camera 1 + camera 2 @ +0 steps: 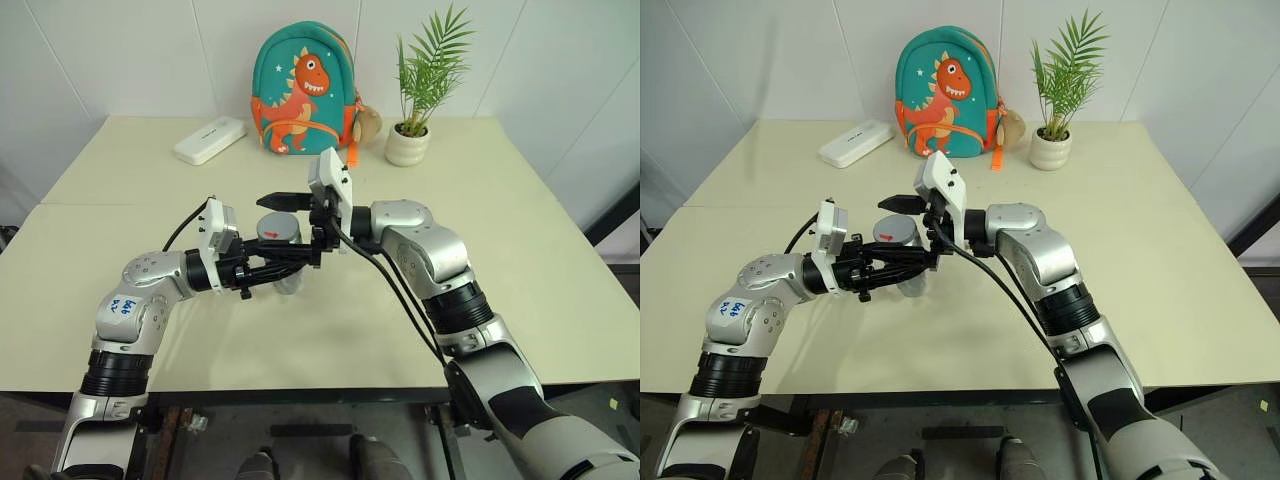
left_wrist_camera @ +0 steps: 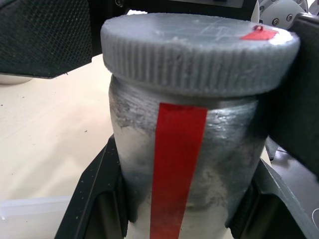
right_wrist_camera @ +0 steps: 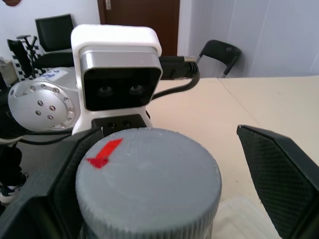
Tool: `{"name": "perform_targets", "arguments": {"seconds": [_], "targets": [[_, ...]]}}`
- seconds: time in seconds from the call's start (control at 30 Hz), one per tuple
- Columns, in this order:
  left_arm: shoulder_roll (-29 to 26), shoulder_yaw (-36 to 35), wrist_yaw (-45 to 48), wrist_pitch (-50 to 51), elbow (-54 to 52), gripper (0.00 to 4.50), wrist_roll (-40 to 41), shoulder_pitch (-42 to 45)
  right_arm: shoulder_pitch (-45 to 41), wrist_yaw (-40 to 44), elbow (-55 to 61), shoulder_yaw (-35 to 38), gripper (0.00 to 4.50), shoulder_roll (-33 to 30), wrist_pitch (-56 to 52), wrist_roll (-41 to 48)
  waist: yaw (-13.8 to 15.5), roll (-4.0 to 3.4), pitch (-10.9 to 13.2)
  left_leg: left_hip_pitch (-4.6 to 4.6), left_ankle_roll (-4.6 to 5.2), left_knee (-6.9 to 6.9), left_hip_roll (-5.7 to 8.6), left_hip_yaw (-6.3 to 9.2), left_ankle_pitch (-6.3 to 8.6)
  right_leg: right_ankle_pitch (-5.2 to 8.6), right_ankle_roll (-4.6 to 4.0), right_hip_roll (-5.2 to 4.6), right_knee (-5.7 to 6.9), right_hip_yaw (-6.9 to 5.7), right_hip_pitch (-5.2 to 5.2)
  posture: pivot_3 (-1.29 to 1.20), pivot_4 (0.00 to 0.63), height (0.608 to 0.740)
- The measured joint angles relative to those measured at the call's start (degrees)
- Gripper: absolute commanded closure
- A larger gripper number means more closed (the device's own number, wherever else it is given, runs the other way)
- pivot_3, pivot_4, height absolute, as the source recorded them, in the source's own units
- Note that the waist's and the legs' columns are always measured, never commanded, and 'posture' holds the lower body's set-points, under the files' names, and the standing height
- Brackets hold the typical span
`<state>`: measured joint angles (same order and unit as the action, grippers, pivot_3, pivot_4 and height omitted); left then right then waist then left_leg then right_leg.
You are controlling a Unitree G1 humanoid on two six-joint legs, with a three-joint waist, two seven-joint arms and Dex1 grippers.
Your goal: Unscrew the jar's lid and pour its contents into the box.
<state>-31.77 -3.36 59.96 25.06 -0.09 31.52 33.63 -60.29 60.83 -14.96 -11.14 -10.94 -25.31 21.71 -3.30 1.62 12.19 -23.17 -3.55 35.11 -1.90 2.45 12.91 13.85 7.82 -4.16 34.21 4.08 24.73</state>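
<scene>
Item: jar (image 2: 194,169), silvery-clear cylinder with a vertical red strip down its side, held upright above the desk (image 1: 560,250) at its near middle. The left end effector (image 1: 285,258) is clamped on the jar's body, presumably to keep it from turning while the cap is worked. Lid (image 3: 149,174): grey, round, ribbed rim, small red mark on top, seated on the jar and seemingly not yet unscrewed. The right end effector (image 1: 292,222) is spread wide, one finger to each side of the lid but only one of them clear of it, placed as if about to close for the twist. Contents cannot be made out through the wall. Also on the desk: dinosaur backpack (image 1: 303,90), potted plant (image 1: 420,90), white oblong case (image 1: 210,139), all well apart at the far edge.
</scene>
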Motion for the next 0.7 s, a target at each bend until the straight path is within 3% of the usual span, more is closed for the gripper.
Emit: {"name": "perform_targets", "arguments": {"seconds": [0.33,0.47,0.7], "targets": [[-0.8,-0.5,-1.9,0.6,-0.1,2.55,-0.2,-0.5,-0.6,4.2,-1.2,0.4,0.02,-7.5,1.3,3.4,-0.1,0.0,0.0,0.0,0.0,-0.01,0.0,0.0,0.0,0.0,0.0,0.0,0.0,0.0,0.01,0.0,0.15,0.74],[-1.4,0.0,0.9,0.4,-2.4,2.55,0.0,-3.1,0.1,0.0,-4.2,8.9,0.02,-14.6,1.3,2.8,0.8,-0.01,0.0,-0.03,0.0,0.01,0.04,0.0,0.01,-0.01,0.01,-0.04,-0.23,0.0,-0.09,0.0,0.15,0.74],[-1.1,0.1,1.6,0.4,-2.7,2.55,0.0,-3.2,2.7,1.2,-1.9,9.4,0.02,-15.1,-0.6,3.6,-0.2,-0.08,0.0,-0.02,0.02,-0.03,0.01,-0.01,0.01,0.0,0.01,0.0,-0.07,0.01,0.02,0.0,0.15,0.74]]}}
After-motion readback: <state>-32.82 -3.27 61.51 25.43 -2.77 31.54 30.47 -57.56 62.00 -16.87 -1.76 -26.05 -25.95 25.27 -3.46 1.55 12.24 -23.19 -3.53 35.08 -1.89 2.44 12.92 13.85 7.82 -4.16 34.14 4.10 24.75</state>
